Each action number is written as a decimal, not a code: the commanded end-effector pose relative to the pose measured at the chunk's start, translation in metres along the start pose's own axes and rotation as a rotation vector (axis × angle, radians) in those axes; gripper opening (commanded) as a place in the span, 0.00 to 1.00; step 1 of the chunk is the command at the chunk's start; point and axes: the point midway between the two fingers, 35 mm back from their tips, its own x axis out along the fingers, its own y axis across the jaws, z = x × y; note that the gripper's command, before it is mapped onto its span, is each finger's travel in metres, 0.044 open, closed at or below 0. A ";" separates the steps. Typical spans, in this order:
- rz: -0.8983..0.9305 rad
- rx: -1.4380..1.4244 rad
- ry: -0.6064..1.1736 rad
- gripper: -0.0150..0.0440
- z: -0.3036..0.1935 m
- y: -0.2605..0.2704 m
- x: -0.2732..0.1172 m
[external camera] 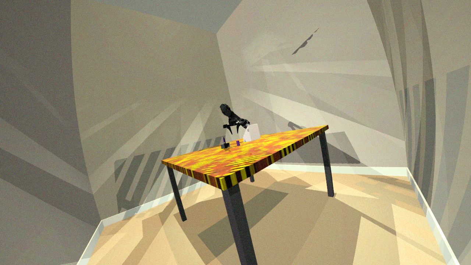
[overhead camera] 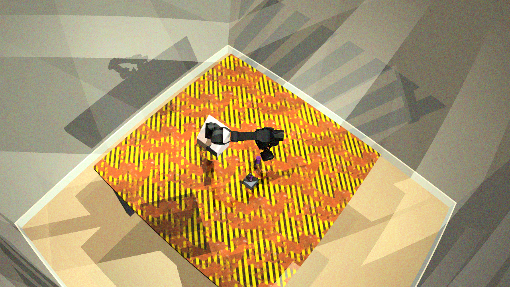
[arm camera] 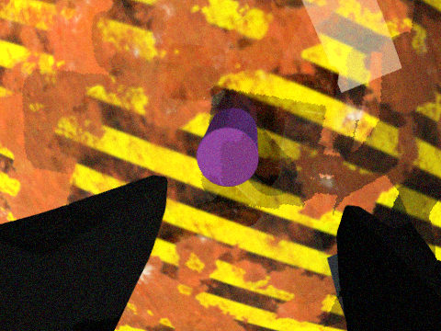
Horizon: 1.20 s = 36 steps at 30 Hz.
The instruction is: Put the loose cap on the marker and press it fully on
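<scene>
The purple cap (overhead camera: 258, 160) (external camera: 237, 143) (arm camera: 227, 156) stands upright and loose on the table. The purple marker (overhead camera: 251, 176) (external camera: 224, 140) stands upright and uncapped in the grey holder block (overhead camera: 248, 185) (external camera: 225, 145), a short way from the cap. My gripper (external camera: 234, 132) (arm camera: 255, 206) is open and empty, pointing down, above the table near the cap. In the wrist view the cap shows ahead of the gap between the fingertips, nearer the left finger. A grey-blue sliver shows behind the right finger; I cannot tell surely whether it is the holder. In the top view the fingertips are hidden.
The arm rises from a white pedestal block (overhead camera: 222, 148) (external camera: 252, 132) behind the cap and holder. The table (overhead camera: 292, 214) (external camera: 230, 164) has a yellow, black and orange pattern, with shadows across it. Pale walls stand behind it.
</scene>
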 end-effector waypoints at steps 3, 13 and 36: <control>0.023 -0.011 0.044 0.67 -0.012 0.012 0.002; 0.022 -0.011 0.045 0.67 -0.013 0.012 0.037; 0.021 -0.011 0.045 0.67 -0.013 0.012 0.073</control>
